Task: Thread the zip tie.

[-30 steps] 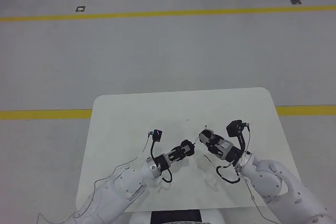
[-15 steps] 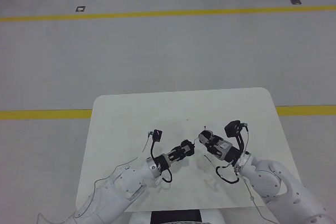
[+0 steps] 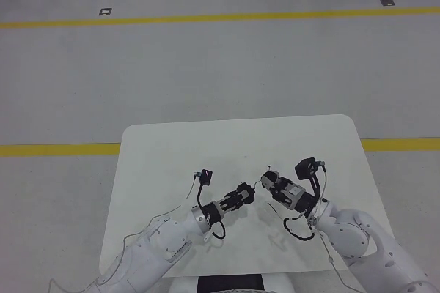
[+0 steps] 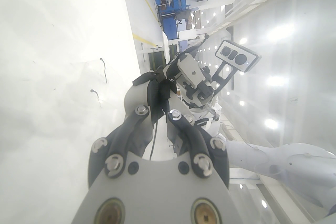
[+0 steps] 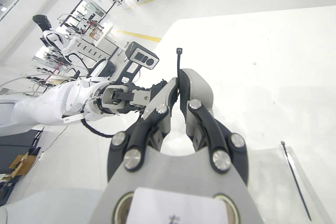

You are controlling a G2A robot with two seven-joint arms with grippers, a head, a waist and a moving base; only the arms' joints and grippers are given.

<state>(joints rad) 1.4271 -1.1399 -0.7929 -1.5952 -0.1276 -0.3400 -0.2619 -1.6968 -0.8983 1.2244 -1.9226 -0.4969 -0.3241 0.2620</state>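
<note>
your right pincer (image 5: 179,92) is clamped on the zip tie (image 5: 178,62) just below its head. the head stands clear beyond the fingertips, so the slot is free to be fed. your left pincer (image 4: 157,87) sits tip to tip against it, closed narrow on what looks like the strap's tail, which runs back between its fingers. both appear lifted off the bench (image 5: 262,51), leaving room to bend the loop. a spare tie (image 5: 294,177) lies back beside the right pincer's wrist.

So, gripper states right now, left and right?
Left gripper: closed on the zip tie.
Right gripper: closed on the zip tie, its head end sticking out past the fingers.
</note>
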